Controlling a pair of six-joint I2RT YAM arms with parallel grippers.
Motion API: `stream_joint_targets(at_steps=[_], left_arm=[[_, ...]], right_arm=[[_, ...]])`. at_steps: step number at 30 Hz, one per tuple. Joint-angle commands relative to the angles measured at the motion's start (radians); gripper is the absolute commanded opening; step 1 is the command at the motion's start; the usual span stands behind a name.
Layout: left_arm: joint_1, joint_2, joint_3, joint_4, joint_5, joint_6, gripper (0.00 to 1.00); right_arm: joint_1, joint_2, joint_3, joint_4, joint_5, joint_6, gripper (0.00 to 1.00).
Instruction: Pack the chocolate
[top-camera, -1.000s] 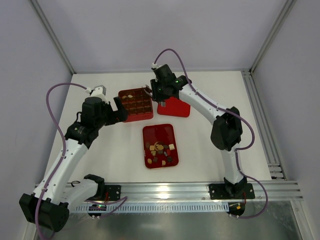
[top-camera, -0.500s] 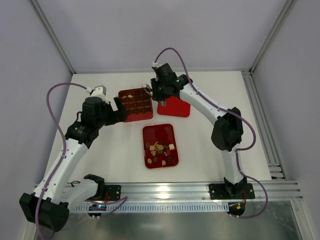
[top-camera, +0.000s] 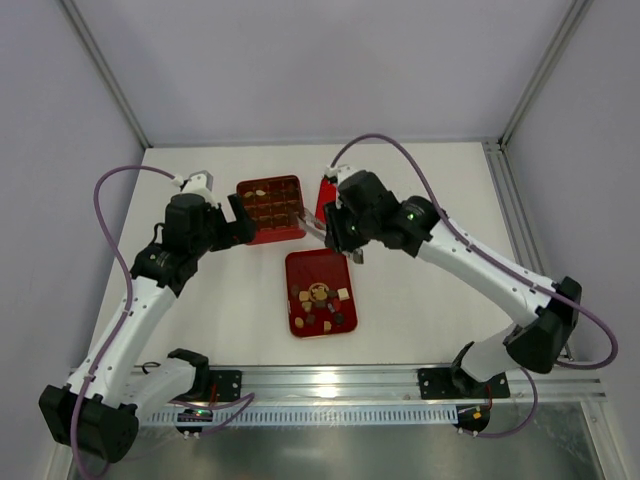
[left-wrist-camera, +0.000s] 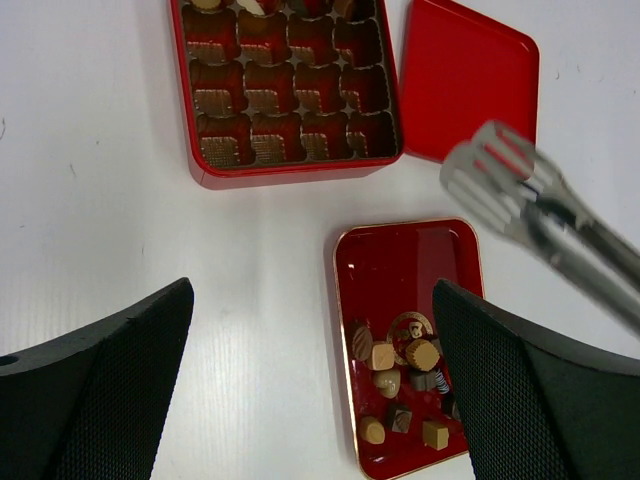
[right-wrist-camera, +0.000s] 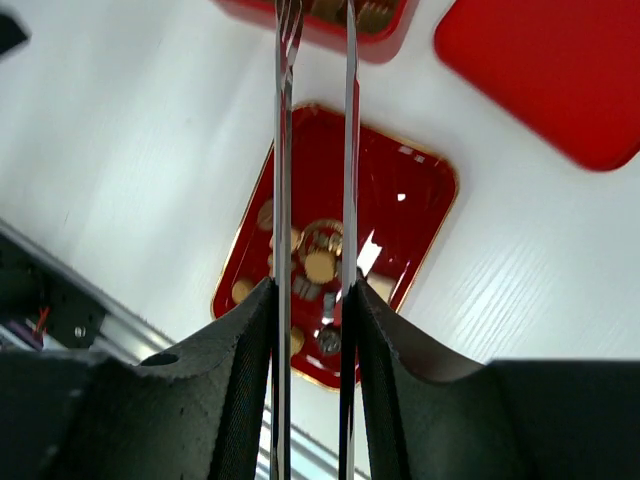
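Note:
Several small chocolate pieces (top-camera: 320, 298), brown and cream, lie in the near half of a shallow red tray (top-camera: 322, 262); they also show in the left wrist view (left-wrist-camera: 405, 385) and the right wrist view (right-wrist-camera: 320, 266). The red compartmented box (top-camera: 271, 210) holds a few pieces in its far row (top-camera: 260, 191). My right gripper (top-camera: 347, 232) is shut on metal tongs (right-wrist-camera: 283, 120), whose arms stand apart and empty above the tray's far end (right-wrist-camera: 400, 190). The tongs' tip (left-wrist-camera: 485, 170) hangs between box and tray. My left gripper (top-camera: 240, 222) is open and empty beside the box's left side.
The flat red lid (top-camera: 325, 196) lies right of the box, partly hidden by my right arm; it also shows in the wrist views (left-wrist-camera: 465, 75) (right-wrist-camera: 560, 70). A metal rail (top-camera: 330, 380) runs along the table's near edge.
My right arm has swung from the box's far right corner toward the front, carrying the tongs over the tray's far end. The left arm has not moved.

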Motion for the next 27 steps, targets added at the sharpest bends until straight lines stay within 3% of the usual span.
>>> stream_joint_targets(at_steps=[1, 11, 27], left_arm=[[0.006, 0.001, -0.001, 0.038, 0.012, 0.002, 1.00], [0.006, 0.000, -0.002, 0.040, 0.012, 0.000, 1.00], [0.006, -0.003, -0.002, 0.041, 0.009, 0.002, 1.00]], right_arm=[[0.067, -0.139, -0.145, -0.038, 0.025, 0.043, 0.38], [0.227, -0.257, -0.294, -0.180, 0.046, 0.092, 0.38], [0.250, -0.241, -0.352, -0.187, 0.049, 0.095, 0.39]])
